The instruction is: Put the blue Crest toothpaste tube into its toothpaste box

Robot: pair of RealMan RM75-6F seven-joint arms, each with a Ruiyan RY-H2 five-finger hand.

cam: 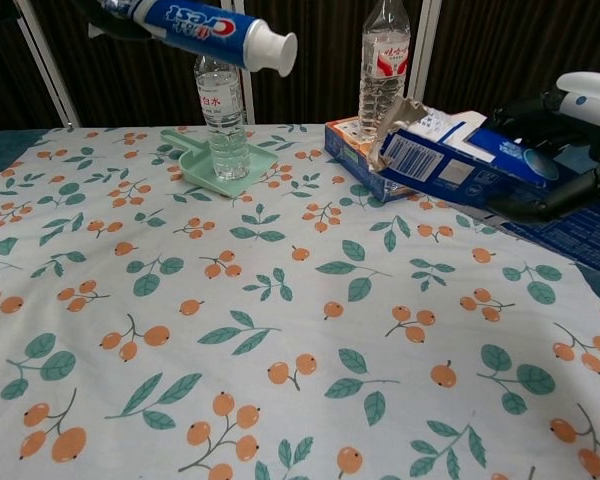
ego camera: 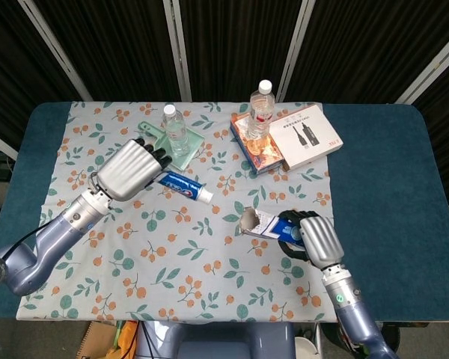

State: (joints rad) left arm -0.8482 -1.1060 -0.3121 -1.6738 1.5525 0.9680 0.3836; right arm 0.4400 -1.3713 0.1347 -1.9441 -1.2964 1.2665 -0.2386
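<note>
My left hand (ego camera: 129,170) holds the blue Crest toothpaste tube (ego camera: 184,185) up in the air, white cap pointing right toward the box. In the chest view the tube (cam: 212,27) crosses the top left and the hand itself is almost out of frame. My right hand (ego camera: 312,238) grips the blue toothpaste box (ego camera: 269,224) off the cloth, its torn open end facing left. The box (cam: 450,157) shows at the right in the chest view, held by the right hand (cam: 576,140). A gap separates the cap from the box mouth.
A water bottle (ego camera: 175,129) stands in a green dustpan (ego camera: 181,152) just behind the tube. Another bottle (ego camera: 261,108) stands on a printed box (ego camera: 256,149) beside a white carton (ego camera: 305,135). The floral cloth (ego camera: 172,247) covers the blue table (ego camera: 382,187).
</note>
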